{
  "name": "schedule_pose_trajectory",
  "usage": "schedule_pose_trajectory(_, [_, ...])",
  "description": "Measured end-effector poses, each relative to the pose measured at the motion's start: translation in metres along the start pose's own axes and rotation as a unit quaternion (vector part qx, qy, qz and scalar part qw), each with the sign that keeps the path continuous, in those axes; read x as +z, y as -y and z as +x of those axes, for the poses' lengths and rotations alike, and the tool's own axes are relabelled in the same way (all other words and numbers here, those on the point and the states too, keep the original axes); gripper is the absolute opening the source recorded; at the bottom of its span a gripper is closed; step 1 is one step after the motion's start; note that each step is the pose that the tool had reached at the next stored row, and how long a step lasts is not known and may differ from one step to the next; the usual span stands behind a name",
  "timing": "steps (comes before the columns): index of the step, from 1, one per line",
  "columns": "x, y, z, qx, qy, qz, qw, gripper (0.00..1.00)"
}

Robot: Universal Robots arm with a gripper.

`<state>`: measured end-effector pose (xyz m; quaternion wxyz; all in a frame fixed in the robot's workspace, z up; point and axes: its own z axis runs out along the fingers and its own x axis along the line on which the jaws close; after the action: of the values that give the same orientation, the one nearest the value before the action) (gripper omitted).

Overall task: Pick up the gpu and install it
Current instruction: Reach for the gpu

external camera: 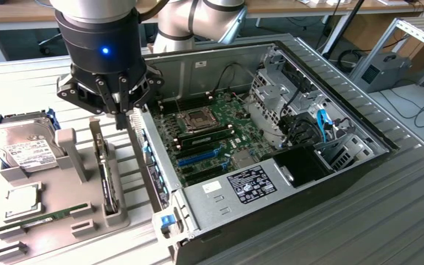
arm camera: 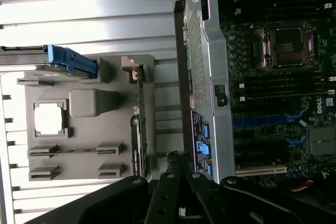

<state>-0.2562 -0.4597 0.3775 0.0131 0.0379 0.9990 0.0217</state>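
In the grey holder (external camera: 57,193), the gpu (external camera: 107,178) stands edge-on near the pincer (external camera: 126,122).

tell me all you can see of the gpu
The gpu is a thin card seen edge-on, dark with a green edge and a pale bracket at one end. It stands on its long edge in a slot of the grey holder, beside the case. The shut end effector hangs above the gap between the holder and the case.
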Motion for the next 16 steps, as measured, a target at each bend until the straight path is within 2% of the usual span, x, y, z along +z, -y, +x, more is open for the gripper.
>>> schedule_pose_trajectory(16, [0.0003, 0.0056, -0.0004, 0.000, 0.0000, 0.0000, 1.0000, 0.11])
